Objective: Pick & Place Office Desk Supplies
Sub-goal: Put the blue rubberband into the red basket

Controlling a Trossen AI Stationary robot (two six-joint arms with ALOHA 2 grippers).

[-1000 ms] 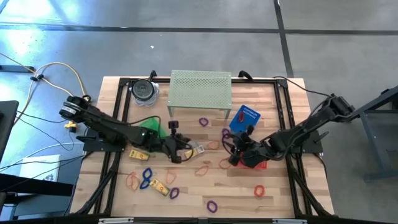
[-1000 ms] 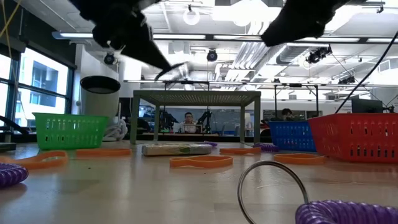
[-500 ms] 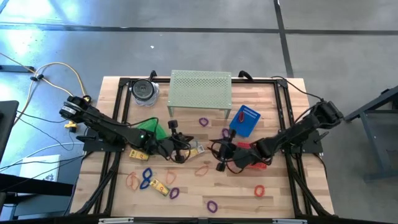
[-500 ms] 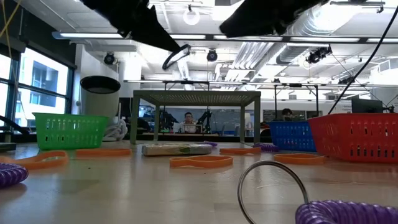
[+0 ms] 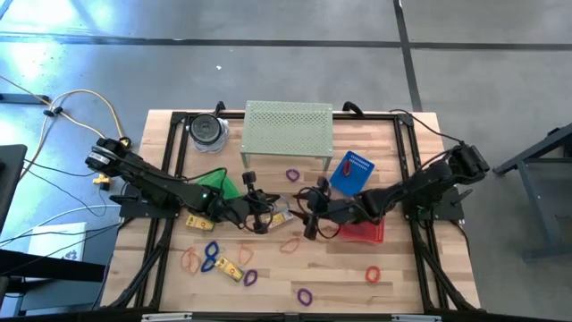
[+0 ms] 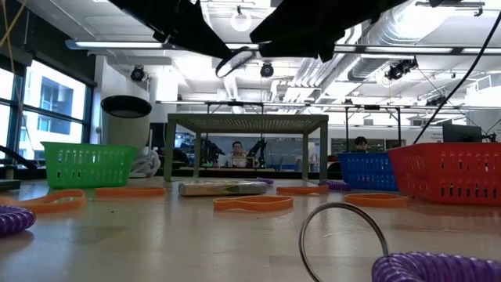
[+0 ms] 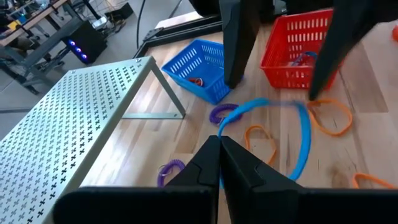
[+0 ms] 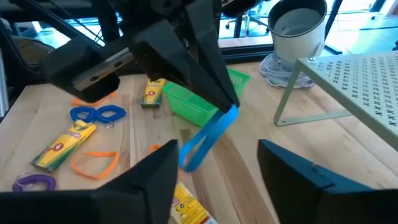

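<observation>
My left gripper [image 7: 219,140] is shut on a blue band loop [image 7: 292,118] and holds it in the air over the table's middle [image 5: 284,213]. My right gripper [image 8: 216,149] is open and faces the left one closely. Its two fingers [image 7: 239,37] stand on either side of the band's free end without touching it. In the low view the band [image 6: 239,61] hangs high between the two dark grippers. Orange bands [image 5: 292,242], purple coil bands [image 5: 305,294], a blue band [image 5: 211,255] and yellow oblong packs [image 5: 231,267] lie flat on the wooden table. My left gripper pinches the blue band at one end [image 7: 227,121] between its two shut fingers. The fingers slant slightly downward from the table's left side. The rest of the loop sticks out ahead of the fingertips, lifted clear of the table, toward the right gripper.
A red basket [image 5: 362,233] sits under my right arm, with a blue basket [image 5: 351,173] behind it and a green basket [image 5: 217,186] beside my left arm. The pale green perforated stand [image 5: 288,130] and an open, dark-rimmed container [image 5: 207,131] stand at the far side.
My right gripper has moved from over the red basket toward the table's left, close up to the left gripper and the held band. My left gripper has tipped upward a little, so the band's free end has risen.
</observation>
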